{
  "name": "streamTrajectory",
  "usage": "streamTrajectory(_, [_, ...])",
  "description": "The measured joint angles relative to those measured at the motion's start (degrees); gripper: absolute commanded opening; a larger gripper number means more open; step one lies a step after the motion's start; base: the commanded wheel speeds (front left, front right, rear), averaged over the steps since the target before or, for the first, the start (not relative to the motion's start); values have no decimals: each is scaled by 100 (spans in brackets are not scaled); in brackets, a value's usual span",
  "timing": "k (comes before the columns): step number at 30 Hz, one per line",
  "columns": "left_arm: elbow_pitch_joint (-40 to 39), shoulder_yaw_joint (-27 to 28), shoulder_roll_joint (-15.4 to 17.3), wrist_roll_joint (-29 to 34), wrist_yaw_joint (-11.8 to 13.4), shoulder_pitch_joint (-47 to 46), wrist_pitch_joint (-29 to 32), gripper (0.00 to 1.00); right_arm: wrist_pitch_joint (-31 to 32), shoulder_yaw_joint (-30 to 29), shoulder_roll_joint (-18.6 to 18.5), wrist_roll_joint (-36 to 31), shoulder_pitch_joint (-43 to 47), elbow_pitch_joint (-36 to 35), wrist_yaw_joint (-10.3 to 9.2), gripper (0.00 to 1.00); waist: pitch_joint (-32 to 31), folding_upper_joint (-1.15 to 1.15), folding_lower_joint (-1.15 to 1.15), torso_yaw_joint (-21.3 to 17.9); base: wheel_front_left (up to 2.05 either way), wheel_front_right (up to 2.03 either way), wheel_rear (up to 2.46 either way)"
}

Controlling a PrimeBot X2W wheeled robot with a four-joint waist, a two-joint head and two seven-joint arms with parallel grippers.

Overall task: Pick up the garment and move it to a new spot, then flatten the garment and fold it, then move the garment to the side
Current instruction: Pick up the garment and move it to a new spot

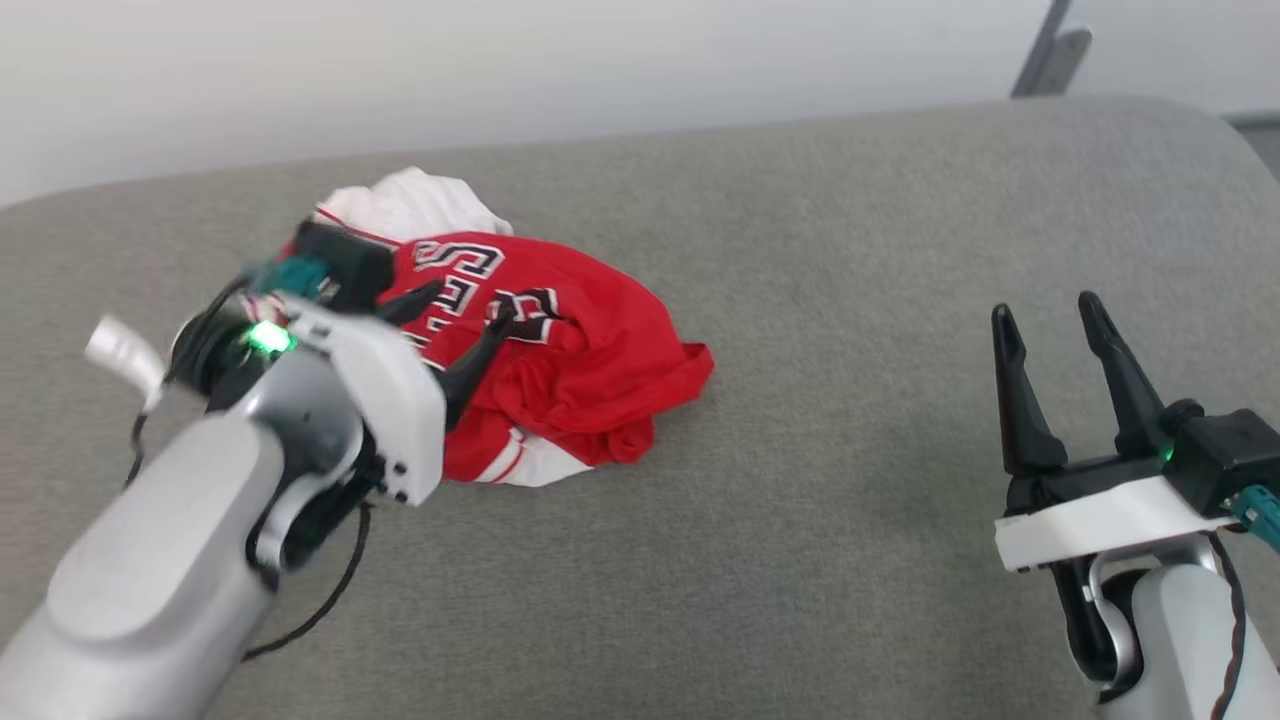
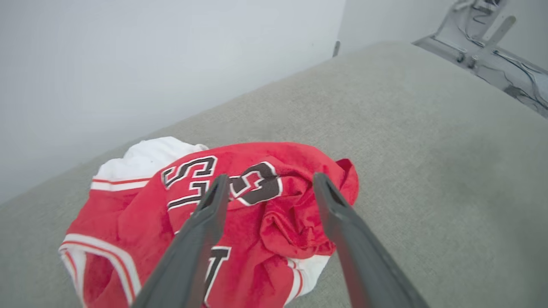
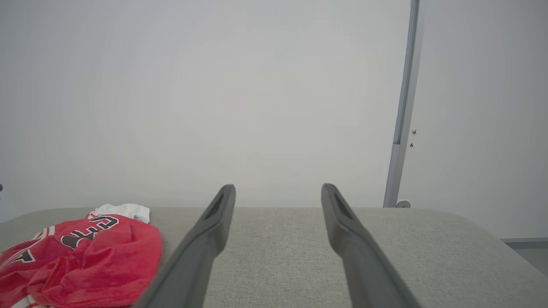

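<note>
The garment [image 1: 590,350], a red jersey with white sleeves and black white-edged lettering, lies crumpled in a heap on the grey padded surface, left of centre. My left gripper [image 1: 470,305] hovers over the heap's middle, jaws open, with no cloth pinched between its fingers. From the left wrist, the garment [image 2: 141,214] spreads beneath the open left gripper [image 2: 270,177], whose tips flank a bunched red fold. My right gripper [image 1: 1045,310] stands open at the lower right, well away from the cloth. Its wrist view shows the right gripper [image 3: 277,187] empty and the garment [image 3: 94,256] at lower left.
The grey padded surface [image 1: 850,450] stretches wide to the right of the heap and rounds off at its far right edge. A pale wall runs along its back. A metal frame [image 2: 492,51] stands beyond the right end.
</note>
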Motion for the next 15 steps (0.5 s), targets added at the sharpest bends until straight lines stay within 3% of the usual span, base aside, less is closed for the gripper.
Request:
streamTrajectory(4, [-286,353,182,88,231,671,-1114,100,0,-18,-46,8,119,73,0,100,-241,0,0,174,0,0,0])
streamTrajectory(15, [-378,953,374,134,670,2281,-3197,100,2,-70,-120,51,327,163,0,100,-538,0,0,424,0,0,0])
